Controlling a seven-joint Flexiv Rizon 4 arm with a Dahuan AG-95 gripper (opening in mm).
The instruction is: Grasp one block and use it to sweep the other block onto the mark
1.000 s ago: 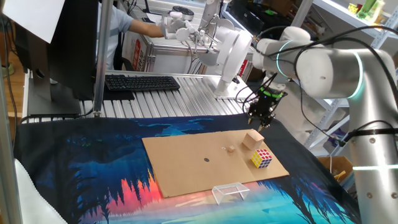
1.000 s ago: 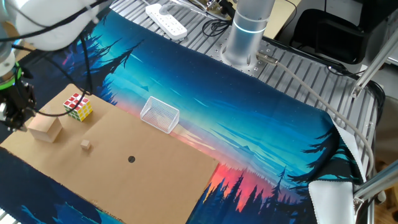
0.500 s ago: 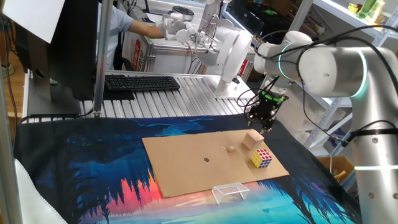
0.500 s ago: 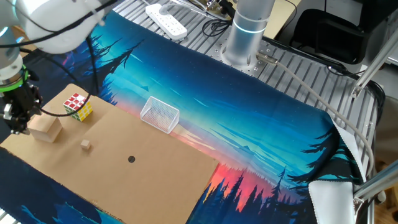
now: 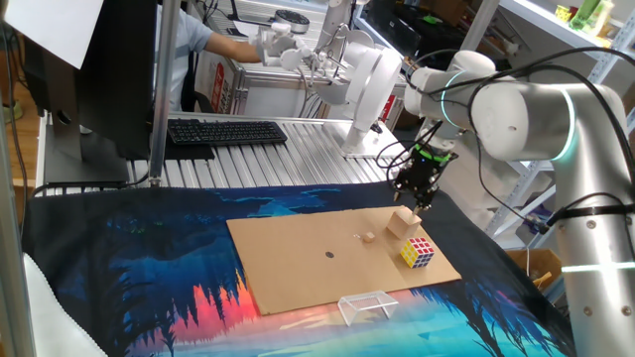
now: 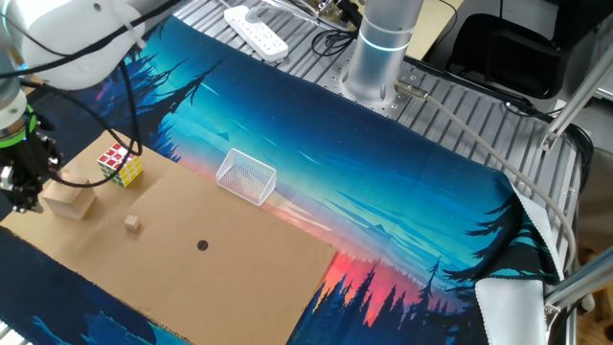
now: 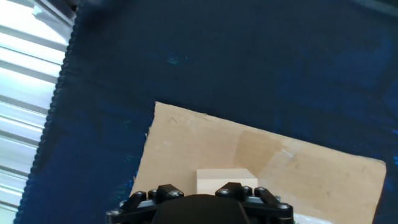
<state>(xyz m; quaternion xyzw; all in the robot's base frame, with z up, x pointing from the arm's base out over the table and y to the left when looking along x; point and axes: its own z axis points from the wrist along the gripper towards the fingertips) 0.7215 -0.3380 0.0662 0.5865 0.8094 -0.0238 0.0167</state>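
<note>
Tan wooden cube sits untouched on the brown cardboard sheet, at its far right corner next to the multicoloured puzzle cube, and my gripper hangs just above and slightly behind it. Over the last second I have drifted a little sideways and nearer over the cube, and nothing on the sheet has moved. In the hand view the cube's top face shows just ahead of my dark gripper housing, so I judge I am lining up for the grasp, not yet holding anything. My jaws are apart, though the fingers are small and dark in the fixed views. The tiny tan wooden piece lies near the cube, and the small dark dot is farther along the sheet, with the piece between cube and dot, so the sweep is still ahead
</note>
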